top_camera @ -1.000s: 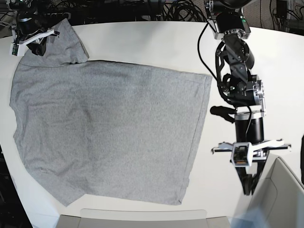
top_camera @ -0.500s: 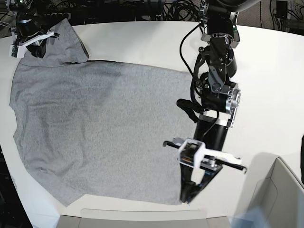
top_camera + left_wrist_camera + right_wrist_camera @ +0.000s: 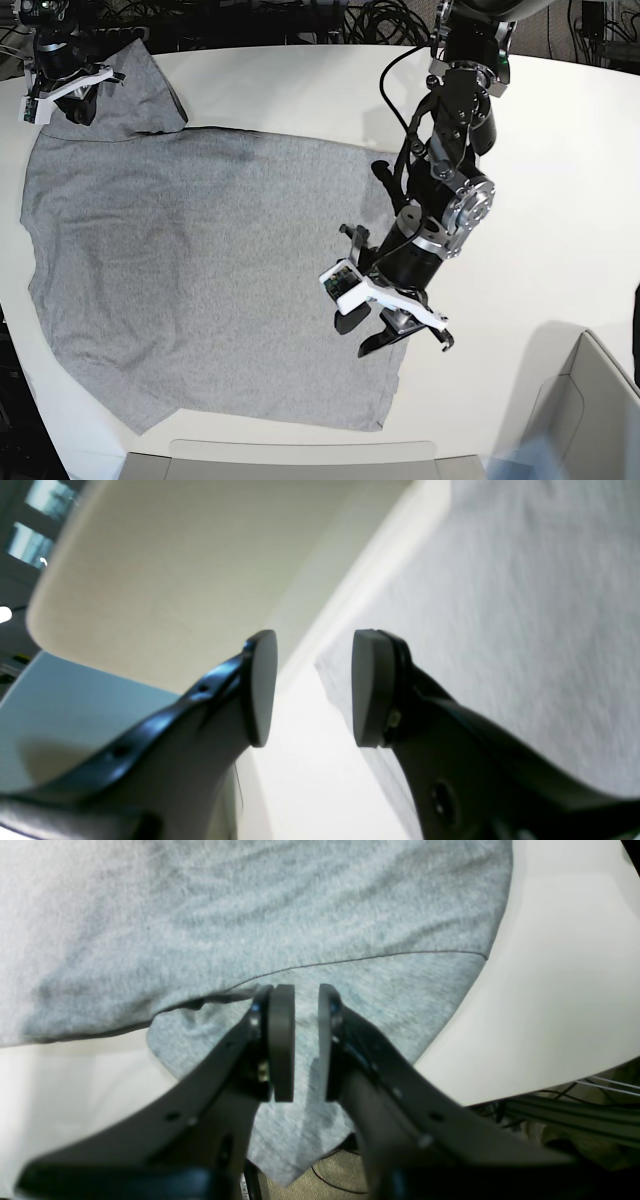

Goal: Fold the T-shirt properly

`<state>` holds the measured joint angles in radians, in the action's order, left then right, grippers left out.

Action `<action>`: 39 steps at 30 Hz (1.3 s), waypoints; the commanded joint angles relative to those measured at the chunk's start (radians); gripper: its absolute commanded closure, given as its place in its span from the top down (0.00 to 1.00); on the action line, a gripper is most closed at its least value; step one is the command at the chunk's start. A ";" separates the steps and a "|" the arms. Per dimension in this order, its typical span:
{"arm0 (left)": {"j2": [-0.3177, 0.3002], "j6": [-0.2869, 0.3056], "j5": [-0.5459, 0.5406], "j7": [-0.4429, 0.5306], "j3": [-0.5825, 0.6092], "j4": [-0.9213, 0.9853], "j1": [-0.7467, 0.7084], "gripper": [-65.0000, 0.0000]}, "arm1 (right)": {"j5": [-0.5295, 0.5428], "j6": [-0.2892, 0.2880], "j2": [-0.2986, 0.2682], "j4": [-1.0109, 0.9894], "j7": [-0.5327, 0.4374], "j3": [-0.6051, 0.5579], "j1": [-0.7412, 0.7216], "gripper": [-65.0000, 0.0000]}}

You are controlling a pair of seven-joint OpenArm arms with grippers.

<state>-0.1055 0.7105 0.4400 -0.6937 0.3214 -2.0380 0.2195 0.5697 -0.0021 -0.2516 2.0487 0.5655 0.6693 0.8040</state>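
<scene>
Currently spread flat, plain side up, across the white table (image 3: pixel 560 180): T-shirt (image 3: pixel 200 280), hem toward the base view's right, collar end toward its left. One sleeve bunched at the far left corner, its tip hanging past the table edge in the right wrist view.

Left arm:
- Reached in from the far edge on the base view's right, upper links running down toward the near side, wrist bent over the garment's hem edge.
- Left gripper (image 3: pixel 400 338) well above the hem, fingers pointing toward the near right corner of the cloth.
- Jaws spread apart, nothing between them. In the left wrist view, left gripper (image 3: pixel 312 687) straddling the hem line: one pad over bare table, the other over T-shirt (image 3: pixel 500 605) fabric. No contact with the cloth.

Right arm:
- Parked at the far left corner in the base view, only the wrist and right gripper (image 3: pixel 60 98) visible, directly over the bunched sleeve.
- In the right wrist view, right gripper (image 3: pixel 305 1040) pointed down at the sleeve of the T-shirt (image 3: pixel 250 905), pads nearly together with a narrow slit between them.
- Pinched or merely hovering: cannot tell, fingertips hidden against the fabric.
</scene>
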 commanded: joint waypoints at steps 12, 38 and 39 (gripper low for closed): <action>-0.061 -0.012 -0.151 -0.071 -0.048 -0.017 -0.139 0.39 | 0.068 -0.026 -0.005 0.013 0.112 0.114 -0.038 0.15; 0.017 -0.012 -0.151 -0.054 -0.344 -0.022 -0.486 0.36 | 0.158 -0.696 0.094 -0.273 0.729 0.682 -0.400 0.27; 0.017 -0.012 -0.151 -0.054 -0.344 -0.022 -0.487 0.36 | 0.158 -0.696 0.097 -0.296 0.729 0.672 -0.413 0.27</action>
<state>-0.0860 0.7044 0.2943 -0.7631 -0.0219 -2.0399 -0.2733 0.7155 -0.6876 -0.1390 1.7432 1.3010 1.3392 0.3862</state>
